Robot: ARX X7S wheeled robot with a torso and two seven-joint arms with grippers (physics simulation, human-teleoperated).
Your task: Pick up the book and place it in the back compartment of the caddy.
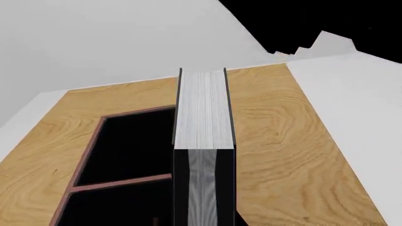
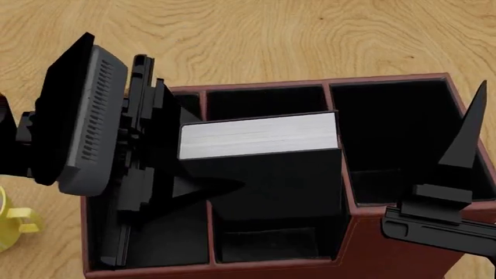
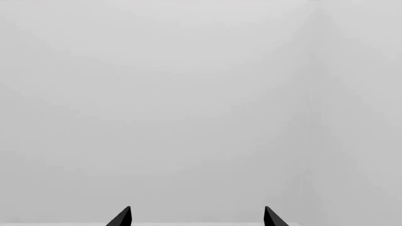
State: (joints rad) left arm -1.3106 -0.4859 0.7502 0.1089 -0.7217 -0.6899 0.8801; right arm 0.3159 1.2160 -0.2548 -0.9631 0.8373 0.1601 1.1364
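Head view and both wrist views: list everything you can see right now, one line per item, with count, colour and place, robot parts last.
book: one, black cover, pale grey page edges, held over the caddy's middle.
caddy: one, red-brown, black lining, on the table, below the book.
mug: one, yellow, mostly cut off, on the table beside the caddy.
table: one, light wood grain.
left end effector: one, black, shut on the book.
right end effector: one, black, open, holding nothing, facing a blank grey surface in its wrist view.
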